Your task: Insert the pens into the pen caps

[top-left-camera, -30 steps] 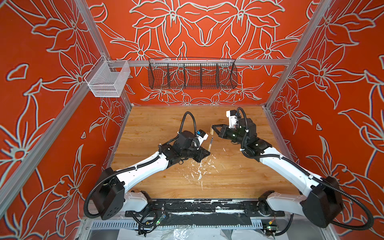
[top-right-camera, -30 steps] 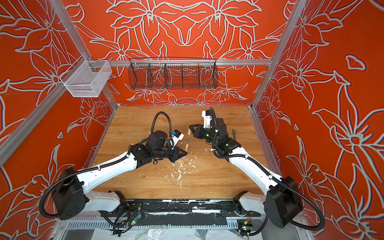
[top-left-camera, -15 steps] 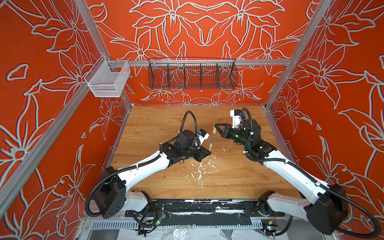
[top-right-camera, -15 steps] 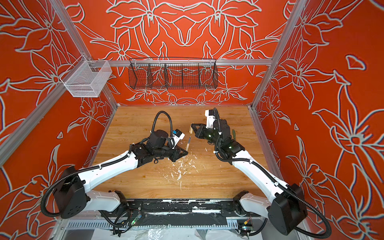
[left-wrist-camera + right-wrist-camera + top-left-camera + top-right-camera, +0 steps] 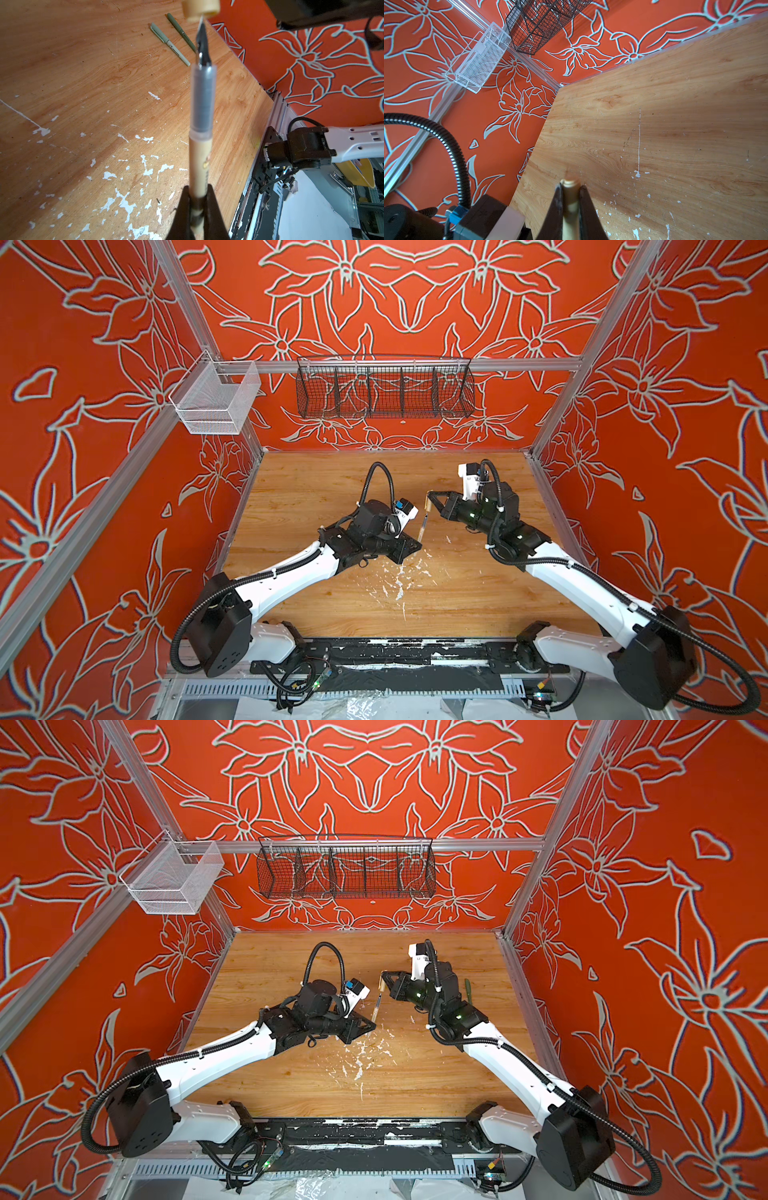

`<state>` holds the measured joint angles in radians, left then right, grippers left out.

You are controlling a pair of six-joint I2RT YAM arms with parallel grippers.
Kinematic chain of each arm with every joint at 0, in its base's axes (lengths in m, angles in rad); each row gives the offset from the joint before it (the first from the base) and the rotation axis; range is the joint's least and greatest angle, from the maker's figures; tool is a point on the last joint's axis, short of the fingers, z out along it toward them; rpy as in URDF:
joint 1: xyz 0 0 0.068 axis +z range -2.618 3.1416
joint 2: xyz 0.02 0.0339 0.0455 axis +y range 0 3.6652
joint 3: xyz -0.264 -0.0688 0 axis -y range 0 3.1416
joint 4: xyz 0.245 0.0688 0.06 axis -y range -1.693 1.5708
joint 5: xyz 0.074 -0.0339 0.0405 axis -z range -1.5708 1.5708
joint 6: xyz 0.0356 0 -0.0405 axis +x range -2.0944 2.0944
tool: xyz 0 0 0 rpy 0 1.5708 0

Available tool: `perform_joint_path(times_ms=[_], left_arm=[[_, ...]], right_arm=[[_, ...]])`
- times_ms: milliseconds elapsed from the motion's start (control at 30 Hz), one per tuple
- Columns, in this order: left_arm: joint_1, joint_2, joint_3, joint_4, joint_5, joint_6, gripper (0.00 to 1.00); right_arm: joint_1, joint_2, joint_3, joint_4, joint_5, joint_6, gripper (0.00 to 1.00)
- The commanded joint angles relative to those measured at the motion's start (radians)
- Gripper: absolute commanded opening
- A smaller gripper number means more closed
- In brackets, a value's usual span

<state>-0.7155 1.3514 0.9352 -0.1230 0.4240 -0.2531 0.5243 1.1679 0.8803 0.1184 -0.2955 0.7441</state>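
1. Left tool (image 5: 198,193): its two dark fingers are pressed together on the lower barrel of the tan pen (image 5: 201,145). In both top views this tool (image 5: 415,541) sits near the middle of the worktop (image 5: 316,489), on the left side.
2. Tan pen: held clear of the worktop and pointing away from the left tool towards the right tool. A clear grey sleeve sits above the tan barrel, followed by a dark tapered section and a fine point. In a top view the pen (image 5: 377,1006) spans the gap between the two tools.
3. Right tool (image 5: 571,187): its fingers pinch the tan cap (image 5: 571,199) from both sides, with the cap's rounded closed end showing just past the fingertips. In a top view this tool (image 5: 384,975) lies just beyond the pen's tip.
4. Tan cap: in the left wrist view, the cap (image 5: 200,9) hangs with its open mouth facing the pen. The fine point meets the rim of that mouth, and the sleeve and barrel are wholly outside.
5. Pale green pen (image 5: 169,43) and dark green pen (image 5: 180,31): they lie flat and nearly parallel, just beside each other, close to the right edge of the worktop. The held pen partly hides the dark one. A top view shows the dark green pen (image 5: 467,990) beyond the right arm.
6. White paint flecks (image 5: 124,203): scattered over the wood near the front centre.
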Motion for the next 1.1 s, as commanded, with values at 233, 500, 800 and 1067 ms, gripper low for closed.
perform_joint_path(times_ms=[233,500,800,1067], left_arm=[[-0.007,-0.013,0.034,0.006,0.003,0.017,0.0],[-0.007,-0.017,0.034,0.002,-0.032,0.014,0.0],[-0.007,-0.029,0.052,0.0,-0.075,0.024,0.0],[-0.007,-0.029,0.083,-0.008,-0.065,0.04,0.0]], right_arm=[[0.02,-0.02,-0.043,0.041,0.024,0.032,0.07],[0.025,-0.037,-0.067,0.072,0.025,0.054,0.07],[0.027,-0.055,-0.098,0.087,0.033,0.068,0.07],[0.035,-0.05,-0.11,0.113,0.024,0.076,0.07]])
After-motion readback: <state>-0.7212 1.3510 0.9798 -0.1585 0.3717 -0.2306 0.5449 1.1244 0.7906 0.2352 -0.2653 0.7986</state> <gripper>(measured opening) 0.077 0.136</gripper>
